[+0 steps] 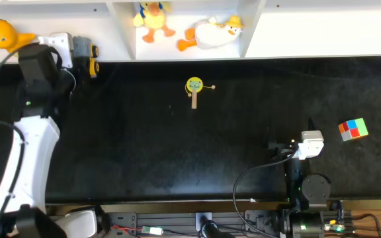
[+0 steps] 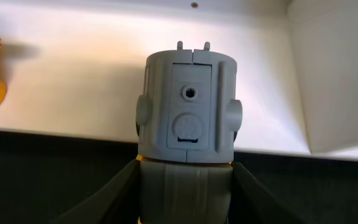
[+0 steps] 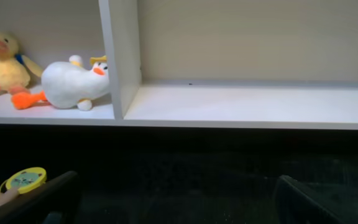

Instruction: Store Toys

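While the left gripper [image 2: 187, 177] is clamped shut on the grey toy vehicle [image 2: 188, 102], the toy sticks straight out past the fingertips, right at the front lip of the left compartment of the white shelf [image 1: 309, 33]. Top view puts it just over the edge where the shelf meets the black table [image 1: 144, 145]. An orange toy [image 1: 2, 33] sits in that same compartment, well off to the far side, with bare white floor between it and the divider wall [image 2: 328, 74]. Right gripper [image 3: 179, 208] hangs well above the table, fingers spread wide with nothing in them. Middle compartment has a yellow duck [image 1: 153, 16] and a white duck [image 1: 210, 33]; a small rattle [image 1: 194, 89] and a colour cube [image 1: 352, 129] lie on the table.
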Motion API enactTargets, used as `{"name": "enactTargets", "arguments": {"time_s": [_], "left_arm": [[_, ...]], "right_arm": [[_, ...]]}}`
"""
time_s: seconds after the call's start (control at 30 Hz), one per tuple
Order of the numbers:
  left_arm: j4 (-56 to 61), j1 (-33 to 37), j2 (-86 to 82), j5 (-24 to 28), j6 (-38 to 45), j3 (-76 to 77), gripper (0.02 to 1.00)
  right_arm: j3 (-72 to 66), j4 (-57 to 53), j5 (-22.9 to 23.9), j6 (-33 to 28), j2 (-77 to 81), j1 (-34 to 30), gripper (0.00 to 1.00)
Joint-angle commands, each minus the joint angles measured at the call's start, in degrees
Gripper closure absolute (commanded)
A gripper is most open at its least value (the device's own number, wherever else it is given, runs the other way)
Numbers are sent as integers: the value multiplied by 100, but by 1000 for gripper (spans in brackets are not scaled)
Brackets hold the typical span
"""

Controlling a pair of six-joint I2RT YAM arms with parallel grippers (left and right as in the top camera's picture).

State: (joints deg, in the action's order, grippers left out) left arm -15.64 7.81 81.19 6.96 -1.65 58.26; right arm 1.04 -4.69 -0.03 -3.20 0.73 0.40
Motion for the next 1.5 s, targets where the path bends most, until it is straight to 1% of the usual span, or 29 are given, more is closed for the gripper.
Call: {"name": "enactTargets", "arguments": {"time_s": [0.03,0.13,0.63,1.13,1.23,1.33,1.5], "left_arm": [[37,48,267,-55,-188,431,678],[37,48,481,-35,-192,654,698],[55,48,1285,-35,-317,1355,700],[328,48,1659,-11,-339,1425,698],[334,48,1668,-13,-337,1425,606],[339,48,1668,-13,-337,1425,553],[339,48,1668,-13,-337,1425,542]], "right_arm": [[-76,20,-37,26,-52,24,5],[-76,22,-37,26,-52,24,5],[-76,22,-37,26,-52,24,7],[-76,20,-37,26,-52,24,5],[-76,22,-37,26,-52,24,5],[-76,22,-37,26,-52,24,5],[-76,22,-37,24,-52,24,5]]}}
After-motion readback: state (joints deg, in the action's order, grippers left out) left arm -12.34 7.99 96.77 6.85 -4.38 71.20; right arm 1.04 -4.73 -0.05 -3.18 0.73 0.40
